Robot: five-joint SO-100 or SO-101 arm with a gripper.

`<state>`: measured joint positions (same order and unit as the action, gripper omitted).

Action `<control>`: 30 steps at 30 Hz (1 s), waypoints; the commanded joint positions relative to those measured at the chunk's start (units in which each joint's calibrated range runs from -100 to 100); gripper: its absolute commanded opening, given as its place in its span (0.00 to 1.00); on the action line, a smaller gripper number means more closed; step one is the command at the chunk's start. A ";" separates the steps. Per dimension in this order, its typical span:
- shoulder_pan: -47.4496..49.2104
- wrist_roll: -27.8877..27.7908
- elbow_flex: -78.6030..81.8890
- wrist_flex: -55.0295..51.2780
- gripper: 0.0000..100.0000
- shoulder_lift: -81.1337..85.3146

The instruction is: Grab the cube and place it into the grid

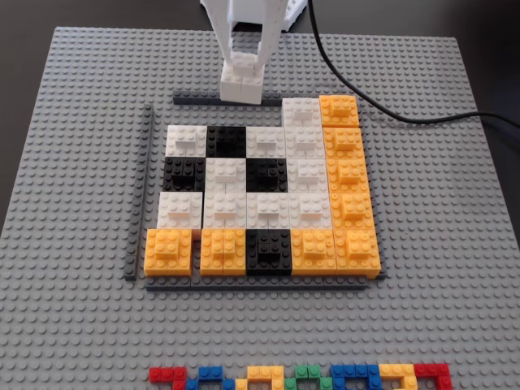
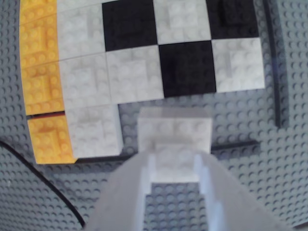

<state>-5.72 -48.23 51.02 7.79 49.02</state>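
Note:
The cube [image 1: 242, 84] is a white block with a smaller white brick on top. My white gripper [image 1: 244, 69] is shut on that top brick and comes in from the upper edge of the fixed view. The cube sits over the dark grey strip [image 1: 195, 100] at the far edge of the grid [image 1: 268, 207], next to a gap in the grid's far row. In the wrist view the cube [image 2: 174, 126] lies just short of the mosaic's white blocks [image 2: 134, 77], with my gripper [image 2: 175, 161] clamped on its top brick. I cannot tell whether it touches the baseplate.
The large grey baseplate [image 1: 81, 122] carries everything. A black cable [image 1: 366, 101] curves across its far right. A loose dark strip [image 1: 140, 195] lies left of the grid. Small multicoloured bricks [image 1: 301, 378] line the near edge.

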 commanded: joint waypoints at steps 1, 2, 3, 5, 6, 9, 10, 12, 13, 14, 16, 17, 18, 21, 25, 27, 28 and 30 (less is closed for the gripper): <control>-0.06 0.10 0.96 1.35 0.07 1.79; 0.01 0.15 1.50 1.54 0.07 1.88; 0.09 0.15 2.22 1.69 0.07 1.96; 0.16 0.20 3.31 2.03 0.07 2.05; 0.24 0.20 3.77 2.13 0.07 2.14; 0.24 0.24 5.40 2.52 0.07 2.14; 0.24 0.29 5.94 2.52 0.07 2.14; 0.31 0.39 6.94 2.76 0.07 2.14; 0.31 0.44 7.39 2.86 0.07 2.14; 0.38 0.54 7.84 2.96 0.07 2.14; 0.60 0.78 8.57 3.40 0.07 2.14; 0.75 0.88 9.11 3.64 0.07 2.14; 1.05 1.07 9.56 3.93 0.07 2.05; 1.71 1.47 10.47 4.67 0.07 1.53; 2.96 1.86 11.11 5.35 0.07 1.28; 3.48 2.00 11.38 5.74 0.07 1.19; 3.70 2.05 11.56 5.99 0.07 1.02; 3.92 2.15 11.74 6.33 0.07 0.59</control>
<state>-2.52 -46.13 63.11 13.21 49.36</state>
